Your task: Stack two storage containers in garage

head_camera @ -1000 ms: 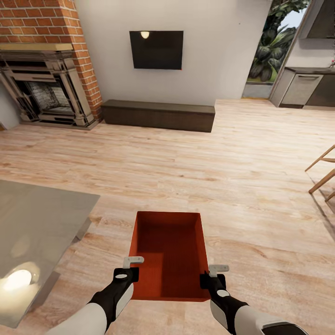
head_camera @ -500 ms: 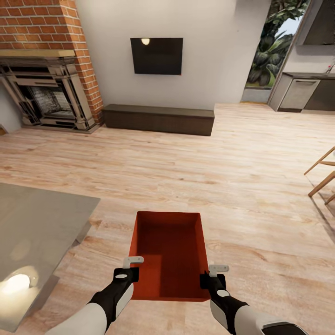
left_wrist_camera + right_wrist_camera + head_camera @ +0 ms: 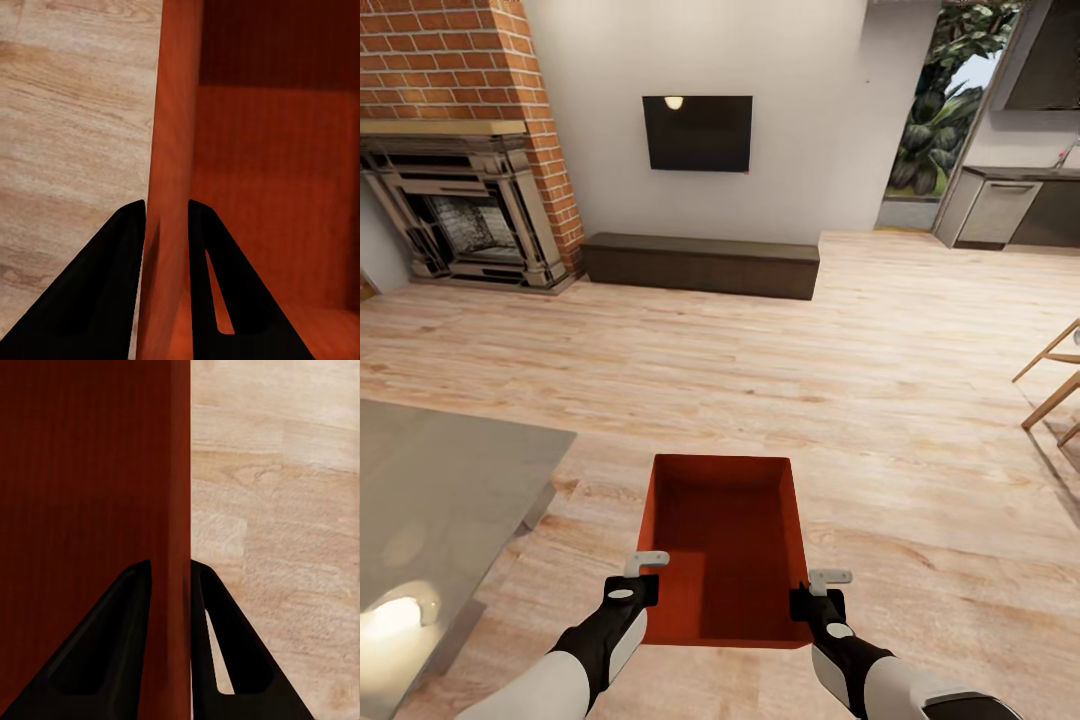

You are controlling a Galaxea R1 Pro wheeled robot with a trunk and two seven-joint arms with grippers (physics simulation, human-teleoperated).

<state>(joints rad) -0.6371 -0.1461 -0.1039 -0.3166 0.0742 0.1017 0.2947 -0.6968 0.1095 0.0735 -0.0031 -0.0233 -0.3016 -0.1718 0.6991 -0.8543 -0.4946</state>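
I am in the living room, holding one red-orange storage container point(image 3: 725, 545) in front of me above the light wood planks. My left gripper point(image 3: 642, 590) is shut on its left wall and my right gripper point(image 3: 810, 600) is shut on its right wall. In the left wrist view the black fingers point(image 3: 112, 285) pinch the container's wall point(image 3: 171, 187). The right wrist view has its fingers point(image 3: 120, 652) clamped on the opposite wall point(image 3: 178, 510). The container is open-topped and empty.
A grey table point(image 3: 430, 500) stands at my left. Ahead are a brick fireplace point(image 3: 460, 200), a dark low bench point(image 3: 700, 262) and a wall TV point(image 3: 697, 132). Wooden chair legs point(image 3: 1050, 385) reach in at the right. A doorway point(image 3: 935, 130) opens at the far right.
The whole view has shifted: the fireplace, TV and bench sit lower in the picture and the table has slid slightly down, so the camera has moved. Container and grippers keep their places.
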